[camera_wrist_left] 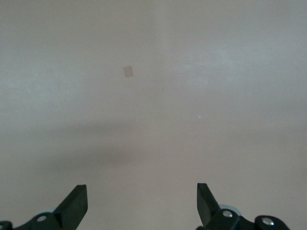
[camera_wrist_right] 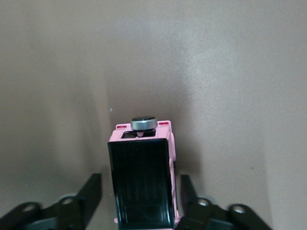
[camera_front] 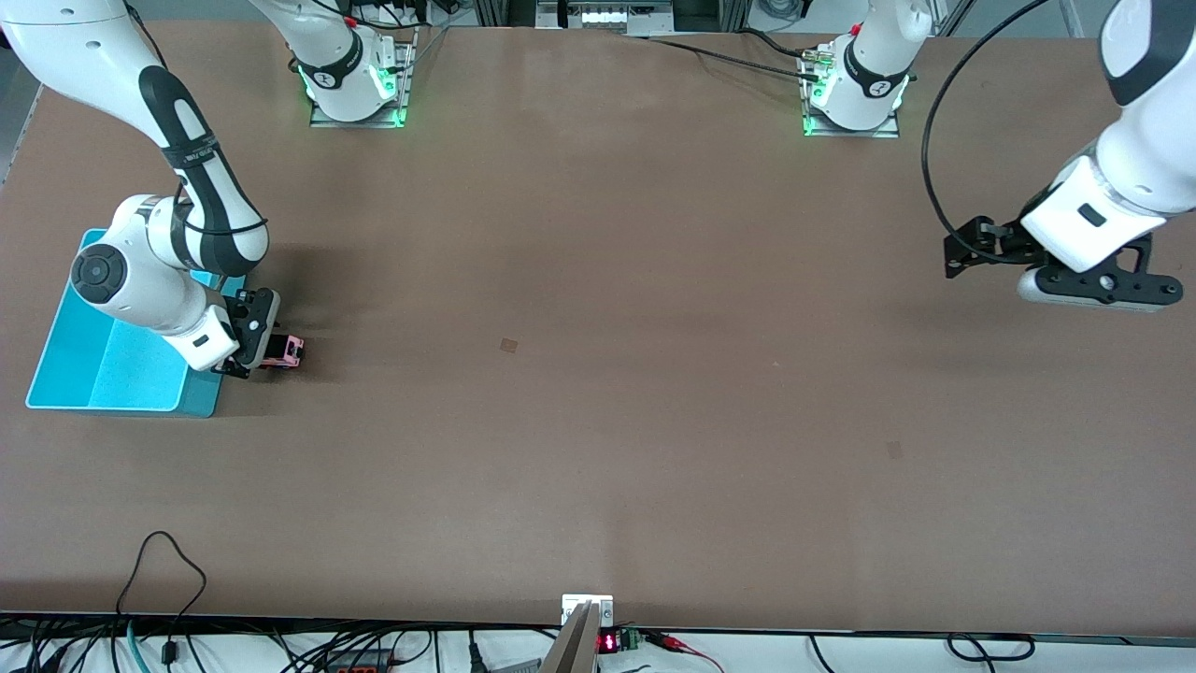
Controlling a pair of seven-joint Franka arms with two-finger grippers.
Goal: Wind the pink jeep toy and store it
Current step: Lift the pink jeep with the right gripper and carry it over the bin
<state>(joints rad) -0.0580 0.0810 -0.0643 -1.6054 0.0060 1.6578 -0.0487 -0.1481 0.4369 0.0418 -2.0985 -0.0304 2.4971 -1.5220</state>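
pink jeep toy point(camera_wrist_right: 143, 178) on surface beside blue tray point(camera_front: 56, 374) | right hand point(camera_wrist_right: 140, 201) released, fingers flanking it | left hand point(camera_wrist_left: 141, 206) released, waiting | toy looks light, rigid, slick: grip side panels

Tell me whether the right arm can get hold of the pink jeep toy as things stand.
Probably yes. The right gripper is already down at the pink jeep toy beside the teal bin, with an open finger on each side of it and nothing between. The left gripper waits, open, over bare table.
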